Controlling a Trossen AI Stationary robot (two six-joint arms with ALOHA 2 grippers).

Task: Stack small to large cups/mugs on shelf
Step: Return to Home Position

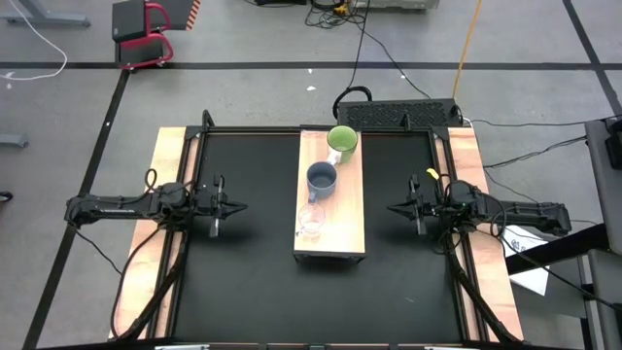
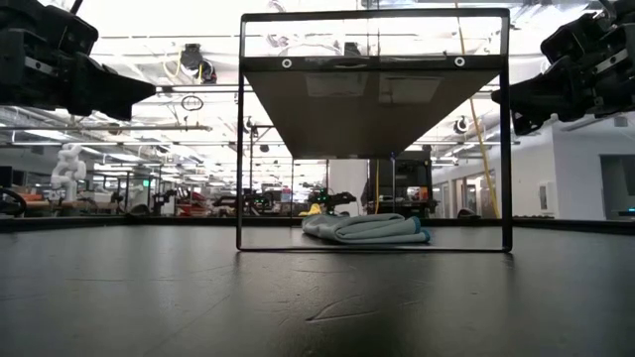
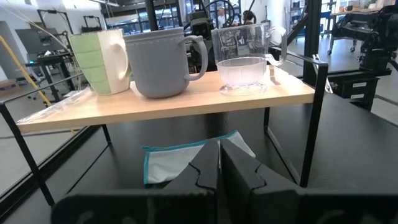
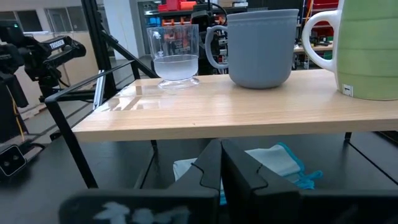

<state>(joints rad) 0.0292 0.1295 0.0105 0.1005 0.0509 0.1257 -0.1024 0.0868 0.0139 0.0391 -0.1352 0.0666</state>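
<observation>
Standing on shelf: glass cup, grey mug, green mug | label unreadable | left jaws, right jaws closed

A: What colours do we have on the shelf?
B: We see pale wood with fine grain. The green mug is lime with a cream handle, the grey mug leans blue, and the glass cup is clear.
A: And below?
B: We note a black worktop and a white cloth edged in light blue.
</observation>
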